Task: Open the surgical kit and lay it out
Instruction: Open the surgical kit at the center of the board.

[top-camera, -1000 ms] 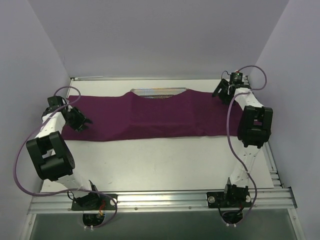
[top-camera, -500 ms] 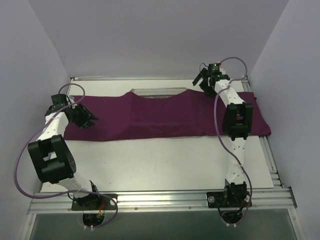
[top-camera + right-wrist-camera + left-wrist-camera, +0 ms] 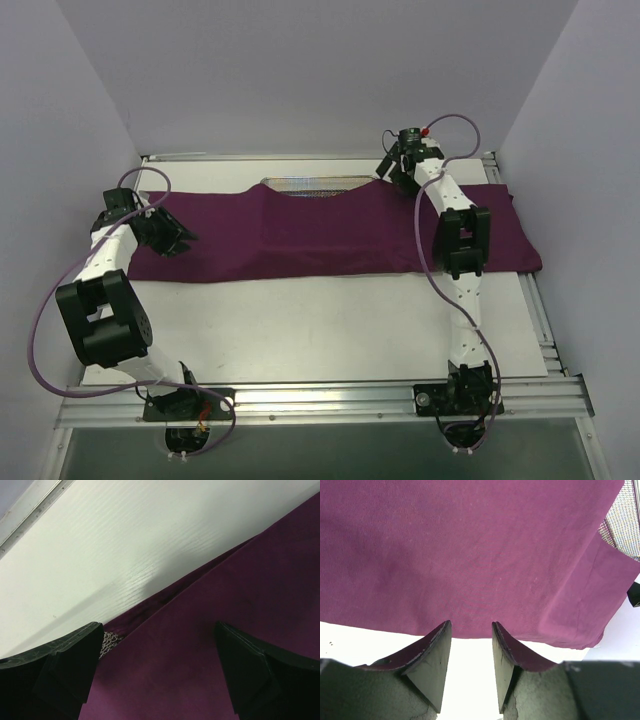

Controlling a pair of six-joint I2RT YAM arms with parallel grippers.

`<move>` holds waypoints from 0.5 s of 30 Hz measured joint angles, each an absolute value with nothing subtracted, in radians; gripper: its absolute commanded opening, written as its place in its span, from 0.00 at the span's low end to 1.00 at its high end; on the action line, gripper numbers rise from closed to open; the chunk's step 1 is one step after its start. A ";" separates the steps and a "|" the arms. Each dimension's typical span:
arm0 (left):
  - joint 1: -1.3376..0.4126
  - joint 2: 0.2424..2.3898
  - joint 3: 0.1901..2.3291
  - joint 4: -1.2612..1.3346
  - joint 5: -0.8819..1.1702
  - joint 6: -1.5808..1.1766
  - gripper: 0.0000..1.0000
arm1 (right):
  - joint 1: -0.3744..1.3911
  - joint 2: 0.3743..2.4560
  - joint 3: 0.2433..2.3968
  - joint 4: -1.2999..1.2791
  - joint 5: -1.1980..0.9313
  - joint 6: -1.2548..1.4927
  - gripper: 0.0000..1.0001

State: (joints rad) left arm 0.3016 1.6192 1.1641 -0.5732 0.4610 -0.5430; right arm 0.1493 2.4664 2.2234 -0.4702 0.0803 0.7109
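Near the counter's (image 3: 330,320) left edge, the left gripper (image 3: 470,625) hovers slightly parted and empty over the cloth wrap (image 3: 330,235), which spans the counter sideways. At the far edge the wire-mesh tray (image 3: 315,184) peeks from under it. Just right, the right gripper (image 3: 159,626) gapes wide, empty.

You see the maroon cloth wrap (image 3: 330,235) spread in a long band across the white table (image 3: 330,330), its right end at the table's right edge. The wire-mesh tray (image 3: 315,184) shows only as a silver strip at the cloth's far edge. Your left gripper (image 3: 173,240) is over the cloth's left end. Your right gripper (image 3: 392,167) is at the far edge, just right of that strip.
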 measured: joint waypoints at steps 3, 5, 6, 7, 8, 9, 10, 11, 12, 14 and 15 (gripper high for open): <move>0.302 1.619 1.164 -0.574 0.462 -0.543 0.47 | 0.145 2.466 2.223 -0.471 0.083 0.711 0.94; 0.302 1.619 1.165 -0.574 0.462 -0.542 0.47 | 0.143 2.466 2.223 -0.473 0.083 0.714 0.92; 0.302 1.619 1.166 -0.574 0.462 -0.542 0.47 | 0.144 2.466 2.223 -0.473 0.083 0.715 0.89; 0.302 1.620 1.168 -0.574 0.462 -0.542 0.47 | 0.144 2.466 2.223 -0.473 0.082 0.715 0.88; 0.302 1.620 1.172 -0.575 0.462 -0.540 0.47 | 0.145 2.466 2.223 -0.473 0.082 0.716 0.87; 0.302 1.620 1.176 -0.577 0.462 -0.539 0.47 | 0.146 2.466 2.223 -0.473 0.081 0.718 0.84; 0.302 1.620 1.182 -0.577 0.463 -0.538 0.47 | 0.146 2.466 2.223 -0.473 0.078 0.719 0.82; 0.302 1.620 1.188 -0.577 0.463 -0.538 0.47 | 0.146 2.466 2.223 -0.472 0.076 0.721 0.79; 0.302 1.621 1.193 -0.577 0.463 -0.537 0.47 | 0.147 2.466 2.223 -0.472 0.074 0.722 0.77; 0.302 1.622 1.202 -0.577 0.465 -0.536 0.47 | 0.149 2.466 2.221 -0.469 0.070 0.729 0.74; 0.302 1.623 1.205 -0.577 0.466 -0.535 0.47 | 0.149 2.466 2.219 -0.468 0.068 0.731 0.71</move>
